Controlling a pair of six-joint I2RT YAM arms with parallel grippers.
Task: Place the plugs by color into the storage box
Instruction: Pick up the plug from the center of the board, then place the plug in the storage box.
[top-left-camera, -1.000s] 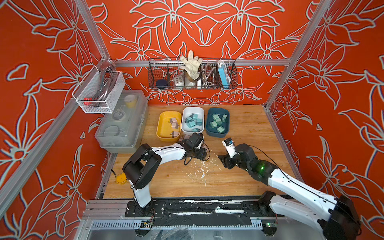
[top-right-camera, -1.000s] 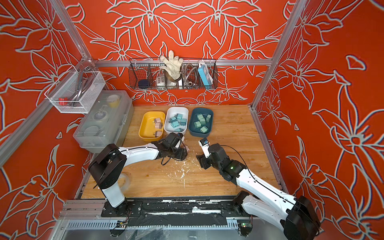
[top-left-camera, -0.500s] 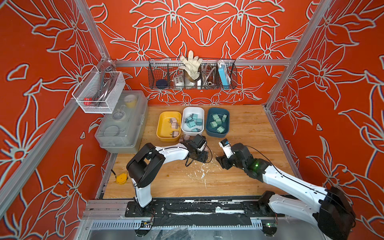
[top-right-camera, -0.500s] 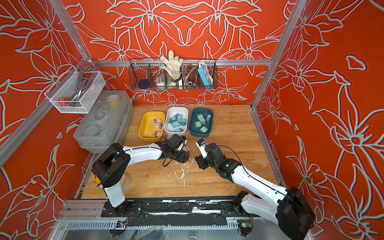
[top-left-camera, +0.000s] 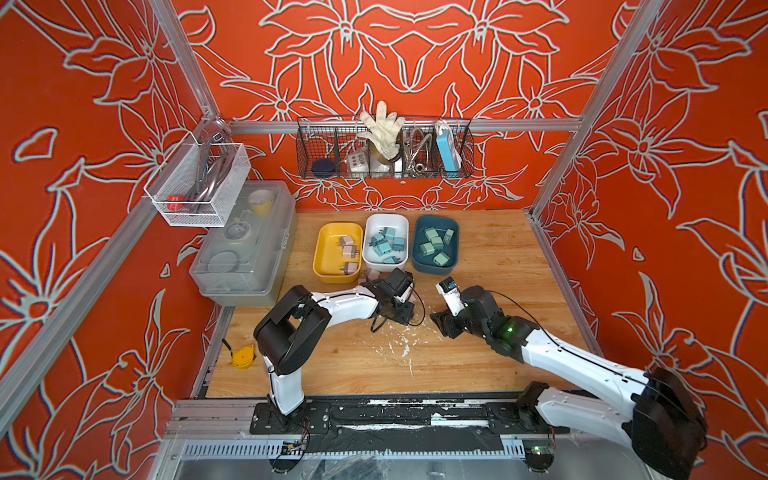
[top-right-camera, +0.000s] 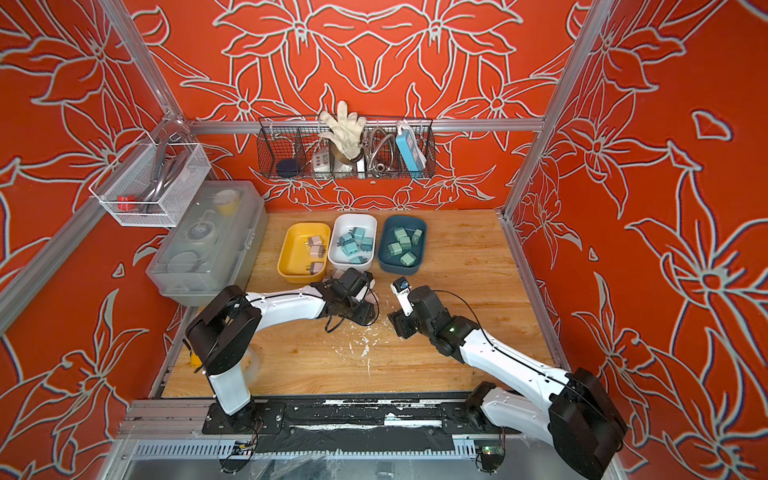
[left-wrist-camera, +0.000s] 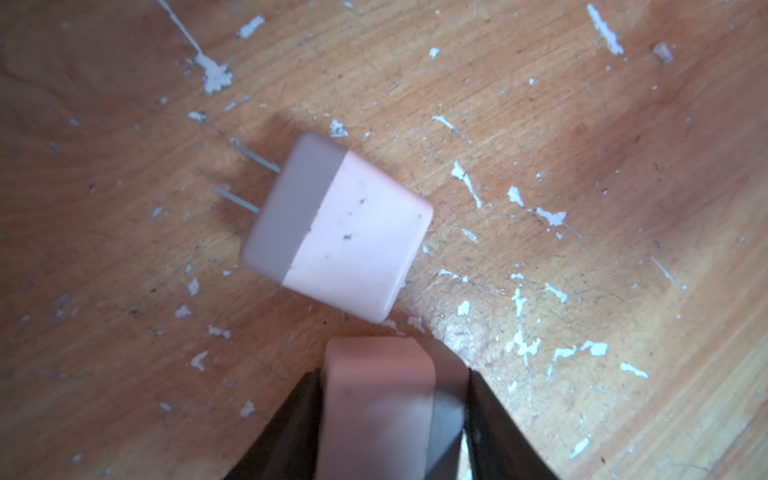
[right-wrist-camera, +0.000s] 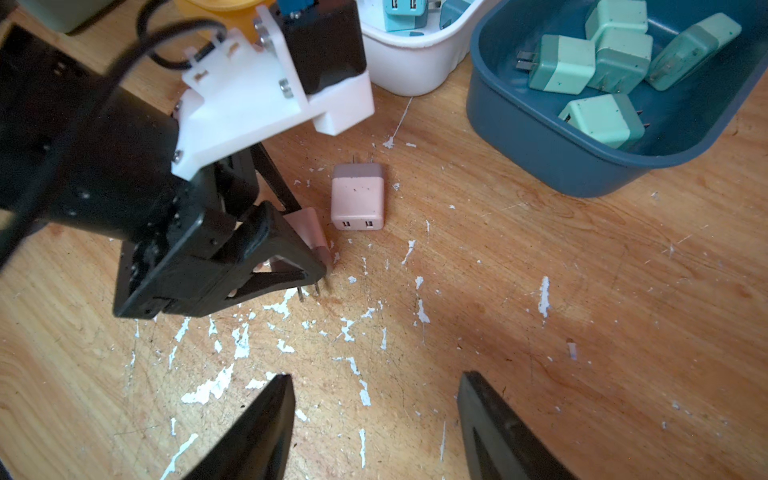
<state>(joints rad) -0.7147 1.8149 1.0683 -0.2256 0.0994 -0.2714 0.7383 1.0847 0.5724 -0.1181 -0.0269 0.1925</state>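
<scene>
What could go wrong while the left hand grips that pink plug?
The held plug sits at the tip of the left hand, so it may slip or twist. The loose pink plug lies right beside it and could get knocked. The open right hand hovers close; the two might clash.

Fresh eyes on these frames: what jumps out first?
The red floral walls dominate, then three bins at the back of the wooden table: yellow bin with pink plugs, white bin with blue plugs, dark blue bin with green plugs. In front of them the left gripper grips a pink plug, a loose pink plug lies beside it, and the right gripper stands open, empty.
</scene>
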